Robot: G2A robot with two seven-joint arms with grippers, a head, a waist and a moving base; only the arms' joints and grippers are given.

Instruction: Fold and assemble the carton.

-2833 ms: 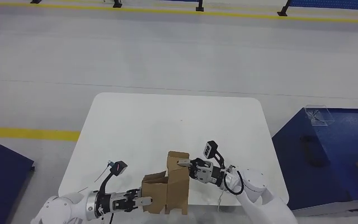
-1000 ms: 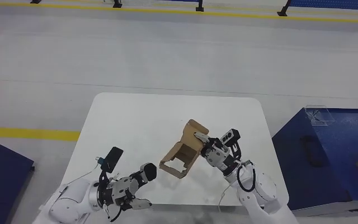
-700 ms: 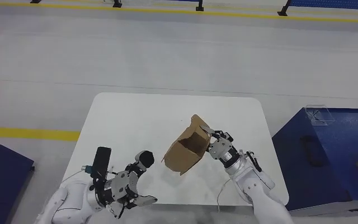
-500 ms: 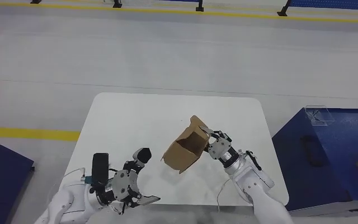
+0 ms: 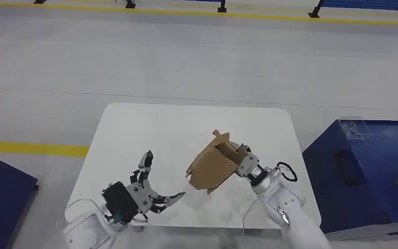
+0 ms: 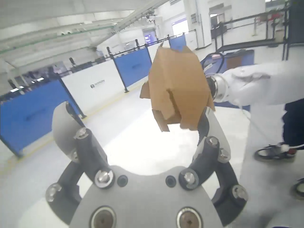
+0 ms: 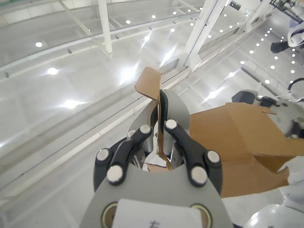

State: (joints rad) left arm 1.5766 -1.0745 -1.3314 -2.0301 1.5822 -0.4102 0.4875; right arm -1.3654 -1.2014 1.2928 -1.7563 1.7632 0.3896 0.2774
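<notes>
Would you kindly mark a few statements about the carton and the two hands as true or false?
1. The right hand is clamped on a flap of the carton. True.
2. The left hand is shut on the carton. False: it is open, holds nothing and is apart from the carton.
3. The carton lies flat on the table. False: it is partly formed and held up above the table.
4. The carton is plain brown cardboard and the table is white. True.
</notes>
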